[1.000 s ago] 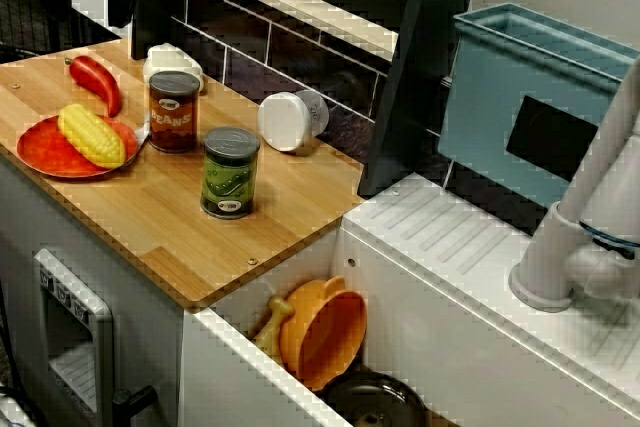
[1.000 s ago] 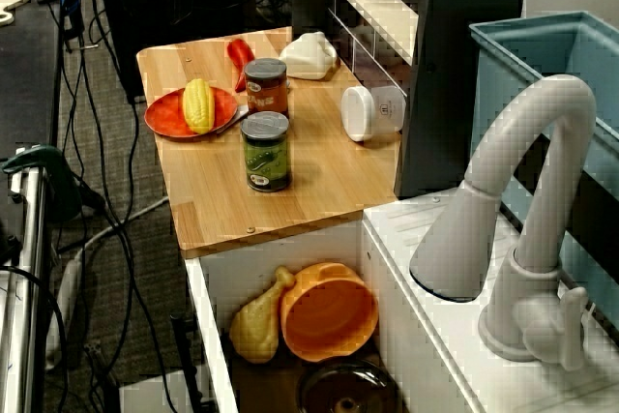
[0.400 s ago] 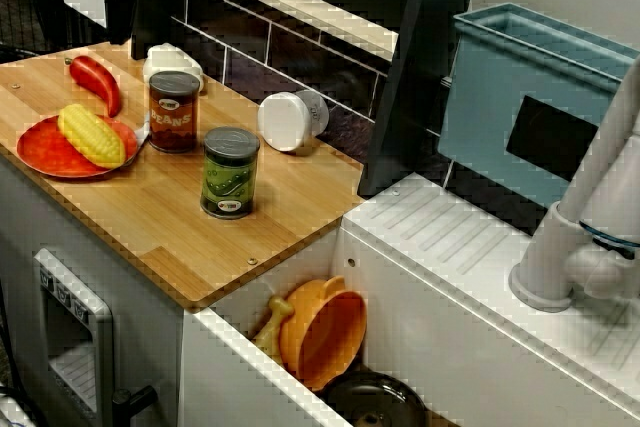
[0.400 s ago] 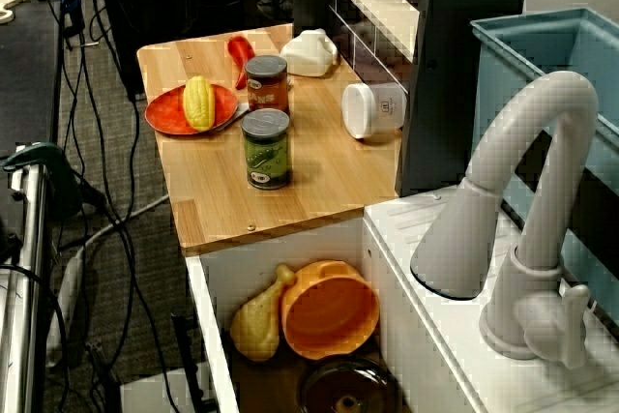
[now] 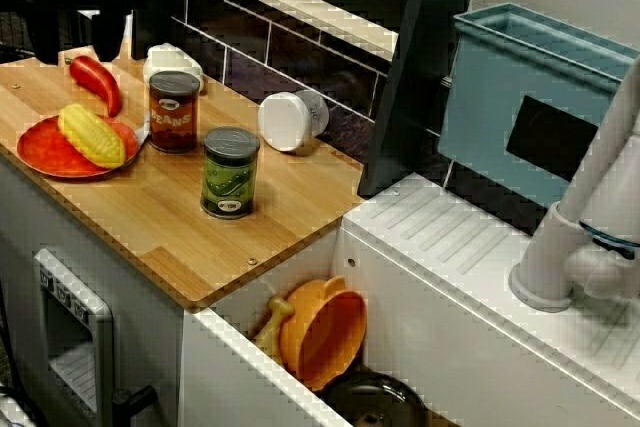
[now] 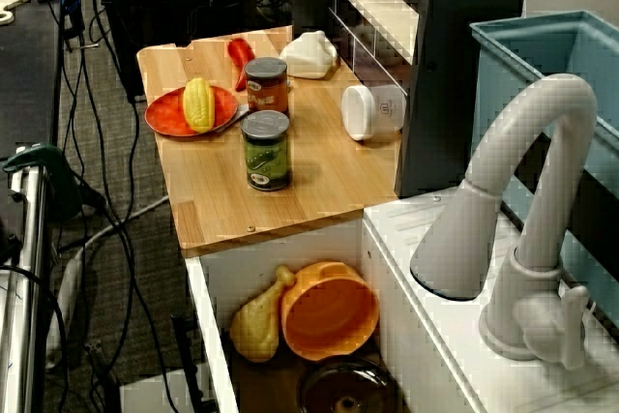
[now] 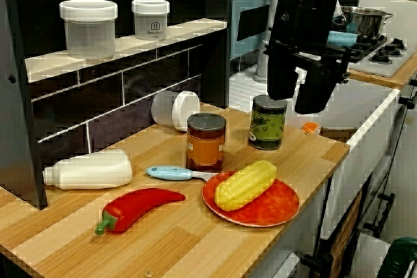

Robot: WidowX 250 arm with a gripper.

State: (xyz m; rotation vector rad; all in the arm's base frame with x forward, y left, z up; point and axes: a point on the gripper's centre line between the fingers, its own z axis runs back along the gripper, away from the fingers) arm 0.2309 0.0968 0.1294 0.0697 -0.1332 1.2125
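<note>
The gripper [image 7: 296, 103] hangs in the air over the far end of the wooden worktop [image 5: 150, 217]. Its two dark fingers are spread well apart and nothing is between them. In the high view over the sink it shows above and behind the red pepper [image 5: 97, 83], clear of it. In the low view along the worktop it stands to the right of the orange plate [image 7: 273, 209], and how far it is above the wood cannot be told. The pepper lies flat near the end of the worktop, just beside the plate, which carries a corn cob [image 7: 246, 185] lying across it. A blue-handled knife [image 7: 171, 173] lies at the plate's rim, in front of a brown bean can [image 5: 174, 112] standing upright. A green can [image 5: 230, 173] stands upright further along, apart from the brown one. A white bottle [image 7: 88, 169] lies on its side by the tiled back wall, and a clear jar [image 5: 290, 120] with a white lid lies tipped over there too.
</note>
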